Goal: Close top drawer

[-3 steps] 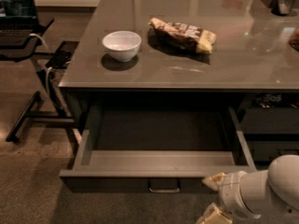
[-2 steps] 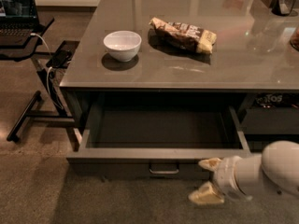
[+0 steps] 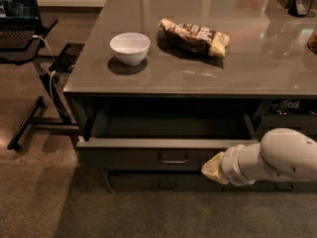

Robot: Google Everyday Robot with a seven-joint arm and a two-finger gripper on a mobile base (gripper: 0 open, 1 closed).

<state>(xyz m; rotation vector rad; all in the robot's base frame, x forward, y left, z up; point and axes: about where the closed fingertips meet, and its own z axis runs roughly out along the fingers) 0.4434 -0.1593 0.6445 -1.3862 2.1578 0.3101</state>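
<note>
Gripper (image 3: pixel 213 168) at top drawer (image 3: pixel 124 155) front — arm (image 3: pixel 282 155) cut off right.

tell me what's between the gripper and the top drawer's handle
Nothing but bare drawer front. In the camera view the gripper sits at the right of the top drawer, with the handle just left of it.

- Letters "tos" on a dark package (image 3: pixel 292 104), right, under the table (image 3: pixel 198 78).
- Snack bag (image 3: pixel 194 36): white print, unreadable.
- Gripper (image 3: pixel 213 168): near right, at the top drawer (image 3: pixel 129 155) front.
</note>
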